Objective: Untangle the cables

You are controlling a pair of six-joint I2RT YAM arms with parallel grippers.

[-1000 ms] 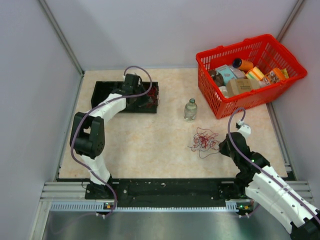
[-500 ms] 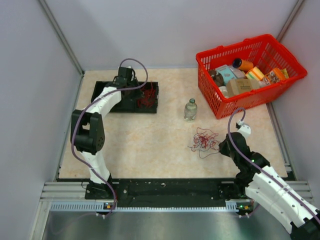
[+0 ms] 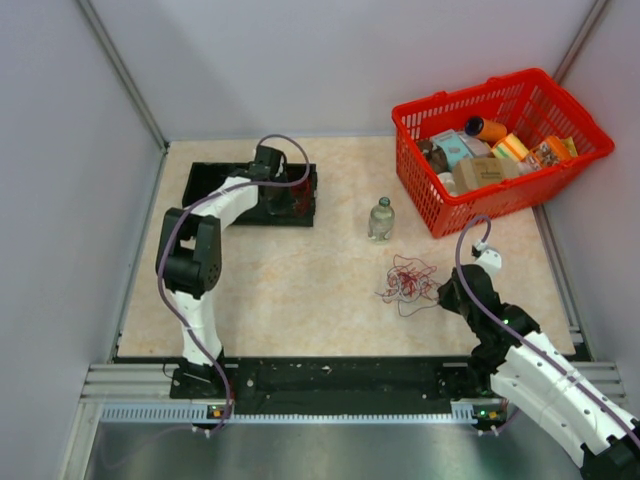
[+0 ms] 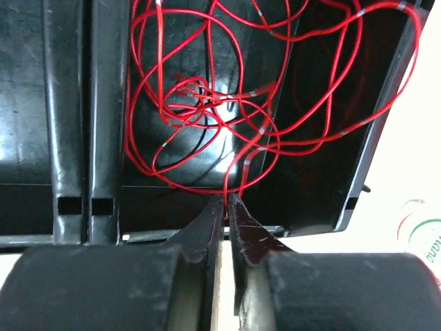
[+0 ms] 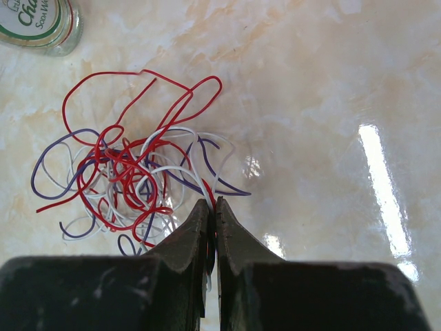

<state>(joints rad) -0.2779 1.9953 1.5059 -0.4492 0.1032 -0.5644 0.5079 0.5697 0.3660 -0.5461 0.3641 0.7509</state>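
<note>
One red cable [image 4: 207, 96] lies in loose loops inside the black tray [image 4: 69, 103]. My left gripper [image 4: 226, 201] is just opening at a strand of it at the tray's edge; from the top view it [image 3: 283, 198] hangs over the tray's right part. A tangle of red, white and dark blue cables [image 5: 124, 179] rests on the table [image 3: 408, 280]. My right gripper [image 5: 212, 205] is shut on a few strands at the bundle's near right side [image 3: 440, 292].
A small glass bottle [image 3: 381, 218] stands between the tray [image 3: 210, 185] and the tangle, close behind the tangle. A red basket [image 3: 440, 215] full of packets sits at the back right. Grey walls close in the table on three sides.
My left arm swung a little toward the tray's back left and then back over its right part, its gripper now starting to open. The right arm and the tangle have not moved.
</note>
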